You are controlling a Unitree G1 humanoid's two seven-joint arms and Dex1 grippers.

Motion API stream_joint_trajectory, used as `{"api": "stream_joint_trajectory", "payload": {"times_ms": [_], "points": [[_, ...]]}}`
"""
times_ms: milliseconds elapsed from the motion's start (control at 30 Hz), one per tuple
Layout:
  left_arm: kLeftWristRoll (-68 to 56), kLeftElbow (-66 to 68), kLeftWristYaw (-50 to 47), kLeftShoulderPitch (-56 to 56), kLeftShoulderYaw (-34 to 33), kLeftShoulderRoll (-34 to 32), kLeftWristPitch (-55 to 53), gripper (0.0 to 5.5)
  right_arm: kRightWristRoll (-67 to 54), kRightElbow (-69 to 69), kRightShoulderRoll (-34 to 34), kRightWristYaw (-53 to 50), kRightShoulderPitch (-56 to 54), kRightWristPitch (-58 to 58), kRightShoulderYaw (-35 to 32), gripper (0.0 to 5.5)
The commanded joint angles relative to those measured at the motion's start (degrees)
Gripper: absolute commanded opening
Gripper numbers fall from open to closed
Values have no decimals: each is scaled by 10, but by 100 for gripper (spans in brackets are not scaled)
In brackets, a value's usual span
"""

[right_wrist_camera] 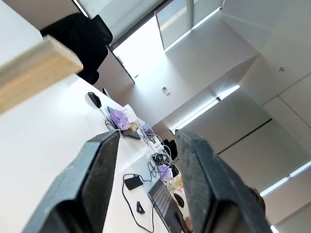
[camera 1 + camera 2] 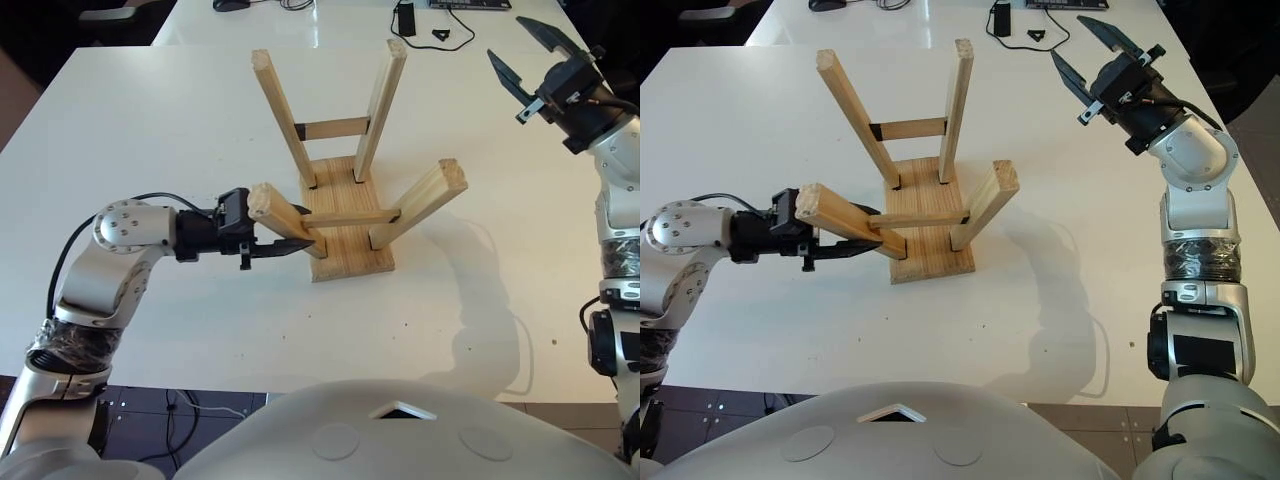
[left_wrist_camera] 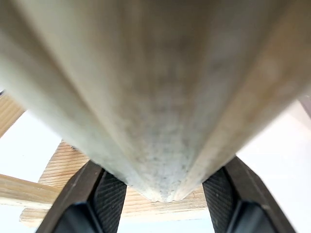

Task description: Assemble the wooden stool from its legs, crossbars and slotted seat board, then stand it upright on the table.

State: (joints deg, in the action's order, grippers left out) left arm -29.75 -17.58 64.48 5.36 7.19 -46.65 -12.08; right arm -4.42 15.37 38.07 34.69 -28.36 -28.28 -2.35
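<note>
we find the black two-finger left gripper [image 2: 297,230] low over the flat white table [image 2: 150,150], on the left side, reaching in level from that side. its jaws are closed onto the pale square-section wooden near-left leg [image 2: 268,200], one finger on its far side and one on its near side. in the left wrist view the ribbed pads [image 3: 109,199] press on either side of this leg.

the stool lies upside down at the middle of the table. its pale slatted wooden seat board [image 2: 350,255] rests flat on the table top, with four legs pointing up from it. the near-left leg leans outward to the left and meets the board at its near left corner. we cannot tell whether it is fully seated in a slot. a thin wooden near crossbar [image 2: 350,217] runs from it to the near-right leg [image 2: 420,203], which leans outward to the right.

behind these, the far-left leg [image 2: 285,120] stands tall and tilts to the left. the far-right leg [image 2: 379,110] tilts slightly to the right. a short far crossbar [image 2: 335,128] joins the two about halfway up.

at the far right, the black right gripper [image 2: 505,37] hangs raised above the table's far right part, well apart from the stool. its jaws stand wide open and hold nothing. the right wrist view shows both fingers [image 1: 99,179] spread, with open room between them.
</note>
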Motion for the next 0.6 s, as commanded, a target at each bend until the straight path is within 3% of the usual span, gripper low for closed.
{"api": "stream_joint_trajectory", "payload": {"times_ms": [33,367,600], "points": [[33,19,-21,-15,45,0,-85,210,-108,-129,-18,4,-1,122,-22,208],[34,24,-84,4,50,25,-125,210,-309,-423,-54,-113,-31,470,-17,208],[30,19,-121,26,55,40,-162,210,-309,-513,-114,-171,30,589,90,208]]}}
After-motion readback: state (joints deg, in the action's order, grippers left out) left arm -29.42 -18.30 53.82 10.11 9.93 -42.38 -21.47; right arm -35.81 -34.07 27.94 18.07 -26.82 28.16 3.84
